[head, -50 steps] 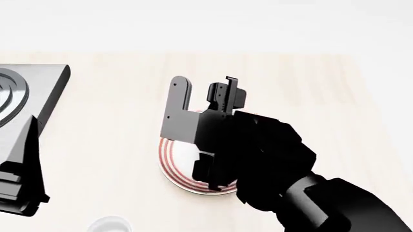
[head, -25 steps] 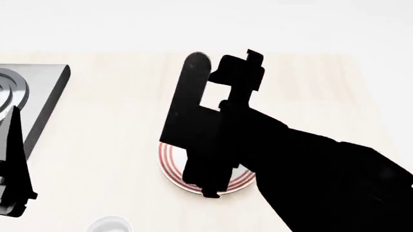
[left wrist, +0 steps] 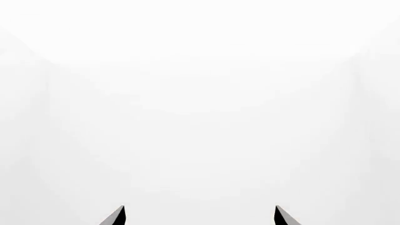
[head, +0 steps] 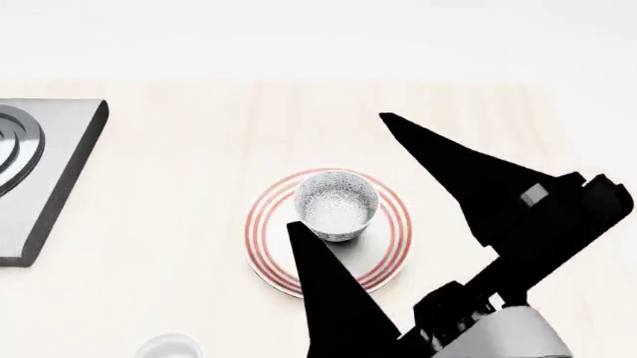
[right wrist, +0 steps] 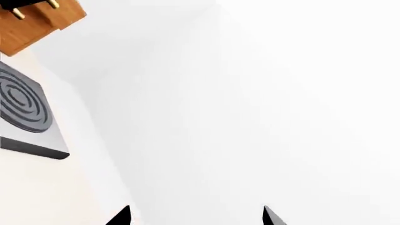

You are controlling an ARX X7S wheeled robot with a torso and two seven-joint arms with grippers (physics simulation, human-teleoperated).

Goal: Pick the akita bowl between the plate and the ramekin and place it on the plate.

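The bowl [head: 336, 204] sits upright on the plate [head: 390, 246], a little toward the plate's far side, out on the pale wooden table [head: 179, 224]. The right gripper [head: 393, 201] hangs above it with its two dark fingers spread wide: one fingertip [head: 303, 239] shows just near-left of the bowl, the other far off to its right, and neither touches it. Nothing is held. The ramekin [head: 169, 347] peeks in at the near-left edge, well apart from the plate. A grey stove plate [head: 40, 179] lies far left. The left gripper [left wrist: 198, 216] shows only two fingertips set wide apart, against blank white.
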